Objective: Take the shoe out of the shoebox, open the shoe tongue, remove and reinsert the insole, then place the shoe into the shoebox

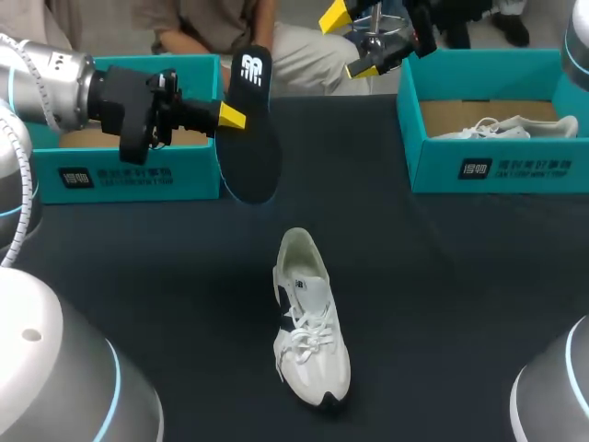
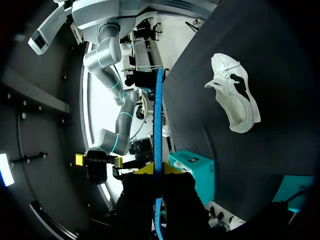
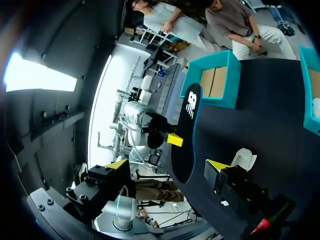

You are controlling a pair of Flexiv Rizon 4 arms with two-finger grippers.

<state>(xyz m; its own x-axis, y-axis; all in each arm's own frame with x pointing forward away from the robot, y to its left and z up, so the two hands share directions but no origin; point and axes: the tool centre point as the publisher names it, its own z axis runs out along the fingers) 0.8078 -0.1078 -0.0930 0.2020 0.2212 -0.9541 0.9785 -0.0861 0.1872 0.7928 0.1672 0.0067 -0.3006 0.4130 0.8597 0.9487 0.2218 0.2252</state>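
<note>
Insole: pinched by left gripper near tabletop's far edge; right gripper spread. Best fed toe-first, aligned along shoe.

Left arm extends level from the table's left edge, left gripper clamped across the insole. Right gripper, fingers spread wide, raised above the far edge.
</note>
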